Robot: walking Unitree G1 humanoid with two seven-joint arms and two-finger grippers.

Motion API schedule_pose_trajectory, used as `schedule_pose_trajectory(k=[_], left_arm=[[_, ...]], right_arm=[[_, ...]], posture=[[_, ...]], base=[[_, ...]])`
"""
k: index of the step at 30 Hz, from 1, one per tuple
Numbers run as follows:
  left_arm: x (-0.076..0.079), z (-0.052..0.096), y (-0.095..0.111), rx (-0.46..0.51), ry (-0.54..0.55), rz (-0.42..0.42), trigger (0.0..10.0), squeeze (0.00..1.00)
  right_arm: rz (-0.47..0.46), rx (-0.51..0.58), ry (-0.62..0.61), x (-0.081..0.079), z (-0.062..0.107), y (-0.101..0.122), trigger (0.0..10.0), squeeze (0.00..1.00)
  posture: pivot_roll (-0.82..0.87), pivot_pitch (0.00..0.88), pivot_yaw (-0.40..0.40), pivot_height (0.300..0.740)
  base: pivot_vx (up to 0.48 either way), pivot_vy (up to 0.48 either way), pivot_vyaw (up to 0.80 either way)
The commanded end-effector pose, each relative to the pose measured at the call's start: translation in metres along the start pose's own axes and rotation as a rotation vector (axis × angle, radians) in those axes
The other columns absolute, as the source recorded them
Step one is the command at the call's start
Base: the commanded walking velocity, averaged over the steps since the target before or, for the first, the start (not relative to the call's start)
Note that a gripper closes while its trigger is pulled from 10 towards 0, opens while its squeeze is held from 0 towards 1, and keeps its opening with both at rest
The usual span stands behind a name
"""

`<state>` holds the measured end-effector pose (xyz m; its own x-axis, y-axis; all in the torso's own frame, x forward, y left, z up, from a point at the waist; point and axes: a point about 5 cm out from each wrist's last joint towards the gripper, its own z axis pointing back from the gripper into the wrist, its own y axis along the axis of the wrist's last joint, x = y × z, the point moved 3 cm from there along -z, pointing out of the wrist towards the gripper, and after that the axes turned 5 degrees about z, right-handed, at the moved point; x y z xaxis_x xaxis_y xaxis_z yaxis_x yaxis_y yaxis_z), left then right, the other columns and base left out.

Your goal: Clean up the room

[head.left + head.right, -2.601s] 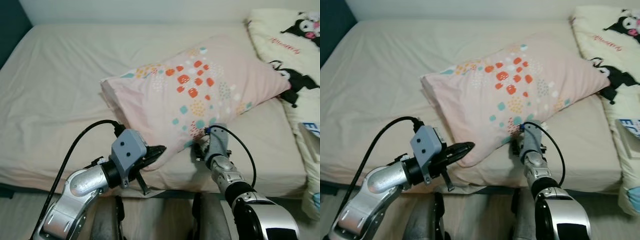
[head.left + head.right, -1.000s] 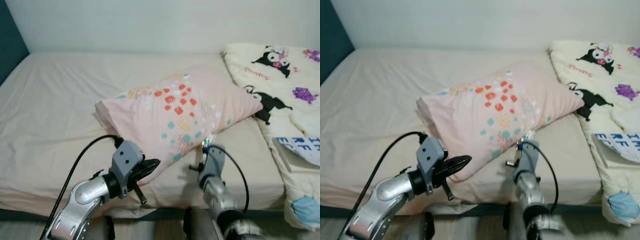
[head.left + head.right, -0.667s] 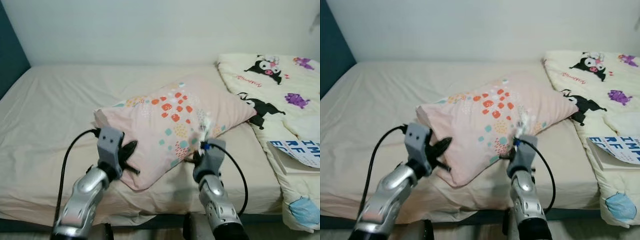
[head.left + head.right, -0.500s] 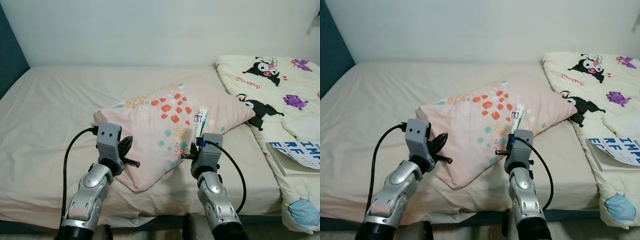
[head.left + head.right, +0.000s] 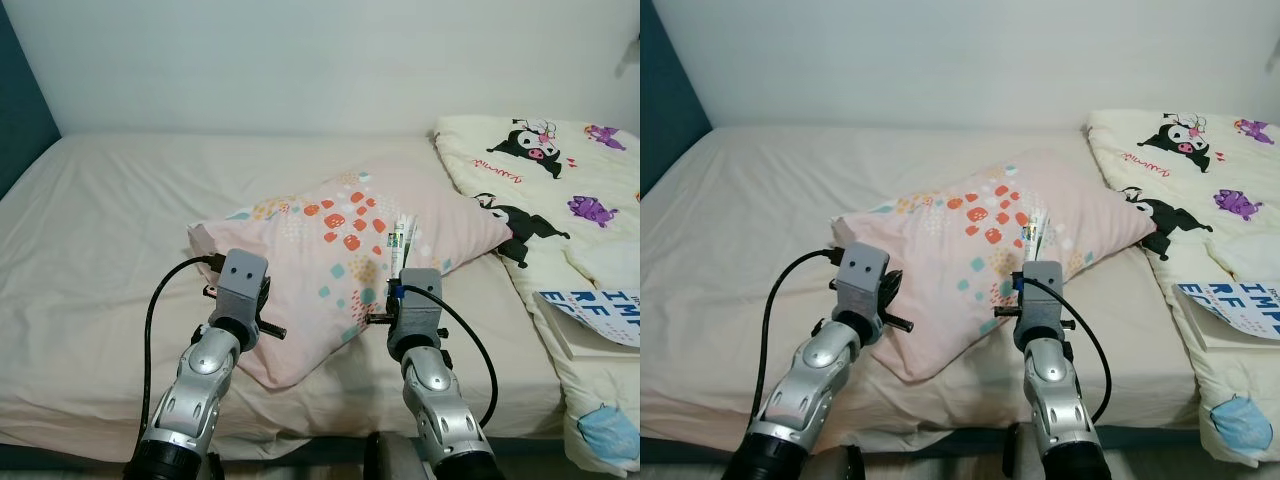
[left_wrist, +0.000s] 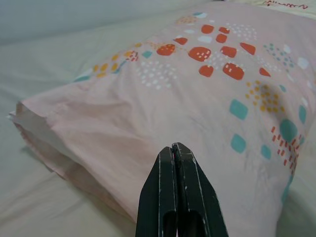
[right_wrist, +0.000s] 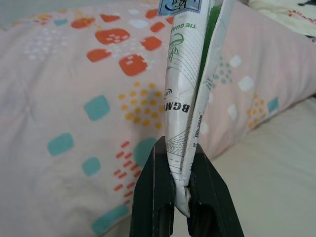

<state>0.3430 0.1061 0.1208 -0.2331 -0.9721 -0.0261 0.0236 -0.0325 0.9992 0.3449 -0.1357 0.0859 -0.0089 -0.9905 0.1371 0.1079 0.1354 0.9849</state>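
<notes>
Soft, even indoor light fills both head views; the white wall and the beige bed [image 5: 120, 230] are bright without glare. The pink pillow [image 5: 340, 260] throws only a faint shadow onto the sheet along its near edge, and the sheet's wrinkles show as gentle shading. Both head views are sharp, with no motion blur or visible bending at the edges. In the wrist views the pillow's pattern is crisp nearby and softens toward the far side; the black fingers [image 6: 178, 197] read as dark silhouettes, slightly soft.
</notes>
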Motion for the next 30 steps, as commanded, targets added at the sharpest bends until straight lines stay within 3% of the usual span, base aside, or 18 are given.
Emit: schedule_pose_trajectory(k=[1, 30], left_arm=[[0.0033, -0.0012, -0.0028, -0.004, 0.000, -0.010, 10.0, 0.00], [0.0004, 0.0014, -0.0039, 0.028, 0.053, 0.025, 10.0, 0.00]], right_arm=[[-0.008, -0.002, -0.010, 0.0022, 0.0015, -0.0007, 10.0, 0.00], [0.004, -0.030, 0.017, -0.0044, 0.0013, -0.0019, 10.0, 0.00]], posture=[[0.01, 0.000, -0.082, 0.603], [0.02, 0.000, -0.093, 0.703]], base=[[0.000, 0.000, 0.00], [0.000, 0.000, 0.00]])
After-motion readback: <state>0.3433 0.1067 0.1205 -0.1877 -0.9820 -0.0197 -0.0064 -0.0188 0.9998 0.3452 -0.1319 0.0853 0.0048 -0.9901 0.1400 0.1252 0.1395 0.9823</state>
